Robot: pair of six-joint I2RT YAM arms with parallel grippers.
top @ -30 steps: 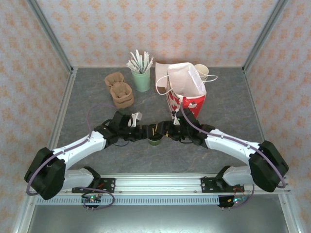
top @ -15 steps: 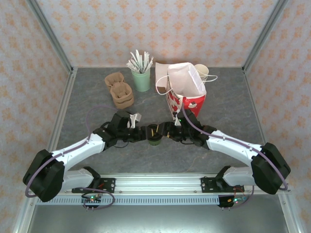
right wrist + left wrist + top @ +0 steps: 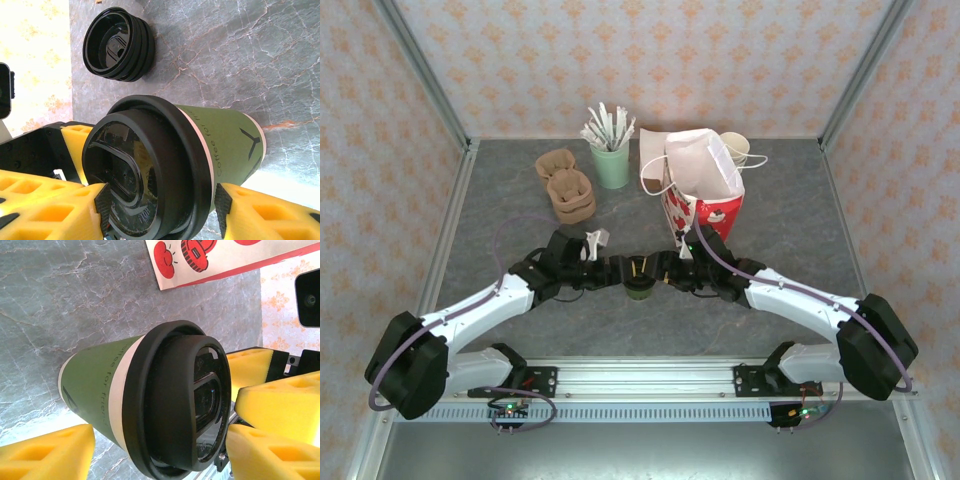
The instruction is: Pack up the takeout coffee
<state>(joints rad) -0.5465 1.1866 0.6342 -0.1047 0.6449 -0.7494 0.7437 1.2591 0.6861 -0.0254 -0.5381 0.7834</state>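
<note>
Hardly anything has moved since a second ago. The left arm has swung a tiny bit to the side, and the cup sits in the same spot between the two grippers.

The takeout coffee [image 3: 638, 290] is near the front middle of the table [image 3: 790, 230]. It has green sides and a round black lid, and the lid is on. It is in front of the red-and-white bag [image 3: 705, 200], close to it but not inside.

The right gripper [image 3: 161, 205] comes at the cup from the right. Its yellow fingers [image 3: 270, 217] sit on both sides of the black lid but are still open, so it does not have hold of the cup yet.

The left gripper [image 3: 161, 452] comes from the left. One of its fingers is by the green side of the cup and the other is by the lid. They look like they may be touching, but the cup hides the spots where they meet, so I cannot tell if this gripper is squeezing or just waiting close.

A short stack of black lids [image 3: 120, 44] lies on the table a little way from the cup.
</note>
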